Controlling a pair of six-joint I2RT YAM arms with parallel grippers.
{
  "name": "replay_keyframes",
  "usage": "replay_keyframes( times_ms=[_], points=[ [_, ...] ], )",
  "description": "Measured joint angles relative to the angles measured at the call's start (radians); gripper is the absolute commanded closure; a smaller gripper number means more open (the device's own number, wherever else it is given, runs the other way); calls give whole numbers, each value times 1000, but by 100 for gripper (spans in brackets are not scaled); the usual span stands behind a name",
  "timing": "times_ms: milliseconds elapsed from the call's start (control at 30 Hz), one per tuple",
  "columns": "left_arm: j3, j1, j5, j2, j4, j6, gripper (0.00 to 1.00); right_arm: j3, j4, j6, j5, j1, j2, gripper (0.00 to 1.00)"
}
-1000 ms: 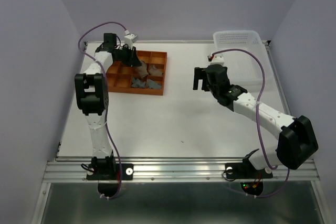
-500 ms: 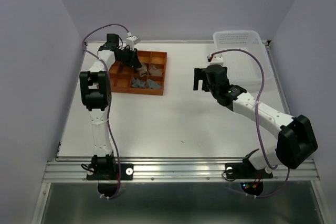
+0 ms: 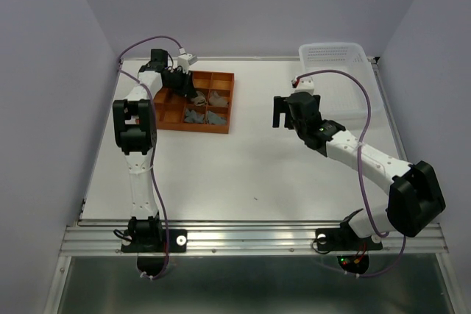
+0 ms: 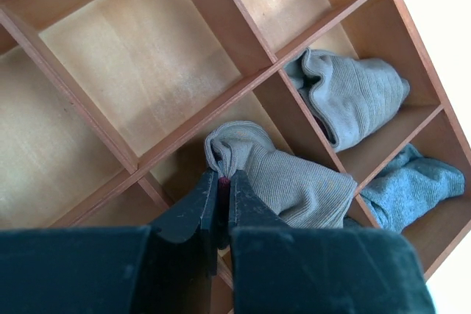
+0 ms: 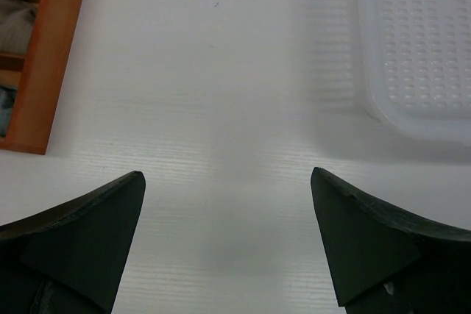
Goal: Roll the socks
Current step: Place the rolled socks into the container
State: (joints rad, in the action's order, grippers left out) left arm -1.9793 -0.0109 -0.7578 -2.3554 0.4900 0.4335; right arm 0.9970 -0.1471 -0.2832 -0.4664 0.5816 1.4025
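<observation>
The left fingers are closed on just a thin fold of the tan sock, slumped in a compartment of the wooden tray, so it could slip free or snag a divider on lifting, while the right fingers hang open over the worktop, well apart from it.

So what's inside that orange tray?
A tan sock pinched by the left gripper, a grey sock and two bluish socks, walled apart. Other compartments look bare. The gripper covers the nearest part.
</observation>
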Motion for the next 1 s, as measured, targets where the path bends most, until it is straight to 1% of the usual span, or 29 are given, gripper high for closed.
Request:
replay_keyframes(
  times_ms=[267, 367, 400, 467, 567, 600, 667, 700, 867, 900, 1000],
  points=[
    [-1, 0, 24, -1, -33, -34, 94, -21, 4, 8, -6, 0, 0, 0],
    [-4, 0, 26, -2, -38, -37, 79, -33, 3, 15, -5, 0, 0, 0],
    [-4, 0, 27, -2, -37, -38, 69, -35, 3, 16, -5, 0, -1, 0],
    [-4, -1, 25, -2, -37, -39, 68, -38, 3, 19, -5, 0, -3, 0],
    [-4, -6, 29, -2, -41, -25, 60, -38, 3, 19, -5, 0, -4, 0],
    [-4, -9, 30, -2, -43, -24, 55, -38, 3, 21, -5, 0, -5, 0],
    [-4, -14, 32, -2, -46, -26, 53, -38, 3, 22, -5, 0, -7, 0],
    [-4, -18, 37, 0, -46, -26, 50, -39, 3, 23, -5, 0, -9, 0],
    [-2, -21, 62, 15, -45, -31, 46, -39, 3, 22, 7, 0, -23, 0],
    [1, -20, 65, 21, -45, -33, 41, -39, 3, 22, 11, 0, -28, 0],
    [20, -20, 81, 54, -45, -39, 37, -42, 4, 22, 16, 0, -38, 0]
  ],
)
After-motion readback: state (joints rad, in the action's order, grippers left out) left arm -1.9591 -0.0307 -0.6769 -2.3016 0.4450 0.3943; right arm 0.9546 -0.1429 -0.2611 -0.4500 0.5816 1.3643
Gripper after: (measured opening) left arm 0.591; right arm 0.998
